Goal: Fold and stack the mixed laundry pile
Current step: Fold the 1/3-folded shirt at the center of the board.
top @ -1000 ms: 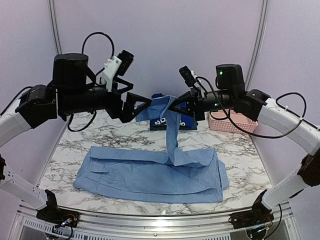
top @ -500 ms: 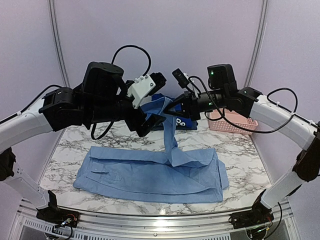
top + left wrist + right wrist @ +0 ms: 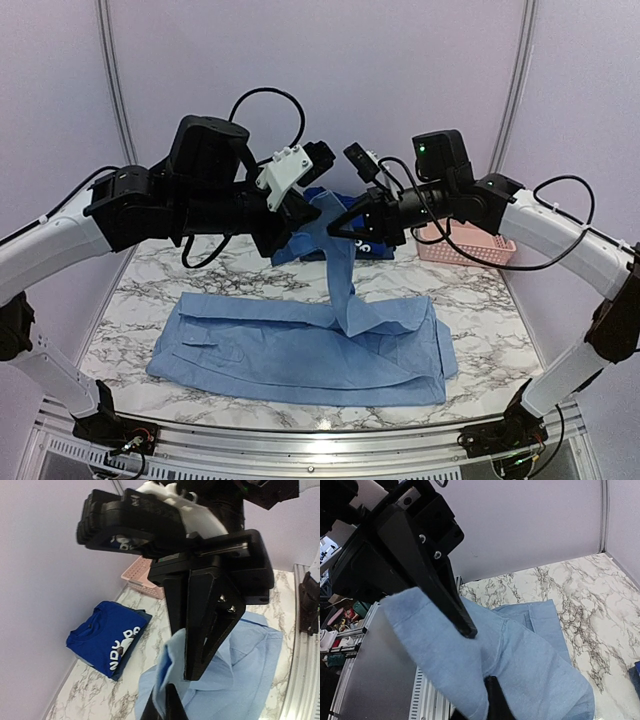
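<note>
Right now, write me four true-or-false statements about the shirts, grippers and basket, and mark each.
1. The left gripper and right gripper both pinch a raised part of the light-blue shirt. True.
2. The royal-blue T-shirt lies inside the pink basket. False: it lies folded outside, beside the basket.
3. The whole light-blue shirt hangs off the table. False: most of it lies spread on the table.
4. The pink basket stands at the table's far right corner. True.
</note>
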Controlling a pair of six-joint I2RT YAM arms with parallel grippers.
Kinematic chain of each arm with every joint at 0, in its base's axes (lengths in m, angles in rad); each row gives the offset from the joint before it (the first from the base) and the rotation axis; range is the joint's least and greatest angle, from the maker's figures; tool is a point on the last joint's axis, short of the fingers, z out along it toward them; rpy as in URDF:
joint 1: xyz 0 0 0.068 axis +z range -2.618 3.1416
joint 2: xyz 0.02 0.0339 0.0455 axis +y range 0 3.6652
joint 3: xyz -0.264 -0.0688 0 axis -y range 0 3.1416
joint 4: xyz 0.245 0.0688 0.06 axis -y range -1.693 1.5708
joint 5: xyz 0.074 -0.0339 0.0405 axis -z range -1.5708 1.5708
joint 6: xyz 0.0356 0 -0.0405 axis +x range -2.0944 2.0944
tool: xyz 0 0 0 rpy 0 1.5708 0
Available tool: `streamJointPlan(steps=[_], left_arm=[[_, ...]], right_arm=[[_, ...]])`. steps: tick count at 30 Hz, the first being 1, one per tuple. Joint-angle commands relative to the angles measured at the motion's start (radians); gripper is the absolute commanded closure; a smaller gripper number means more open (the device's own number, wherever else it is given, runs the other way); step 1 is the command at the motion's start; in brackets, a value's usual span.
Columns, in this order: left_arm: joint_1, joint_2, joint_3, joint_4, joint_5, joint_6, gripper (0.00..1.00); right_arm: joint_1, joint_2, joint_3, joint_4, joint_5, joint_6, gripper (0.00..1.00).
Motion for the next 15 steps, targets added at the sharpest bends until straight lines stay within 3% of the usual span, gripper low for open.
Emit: streamJointPlan(steps=[1,5,7,11,15], left_arm=[[0.001,-0.042,0.038,-0.032,0.166,-0.050,1.00],[-0.009,-0.076,0.072,-0.036,0.267,-0.107,1.00],[-0.026,-0.074,0.096,-0.054,0.331,-0.130,1.00],[-0.105,-0.078,0.123,-0.140,0.386,-0.140,1.00],[-0.201,-0.087,0.109,-0.270,0.372,-0.155,1.00]], right_arm=[[-0.022,-0.011,0.065,-0.017,-0.048,-0.005,0.77],[-0.159,-0.088,-0.028,0.124,-0.123,0.140,0.29],[-0.242,-0.134,-0.106,0.239,-0.167,0.256,0.18],[-0.338,-0.142,-0.166,0.210,-0.073,0.302,0.17],[-0.372,-0.081,-0.196,0.117,-0.027,0.292,0.31]])
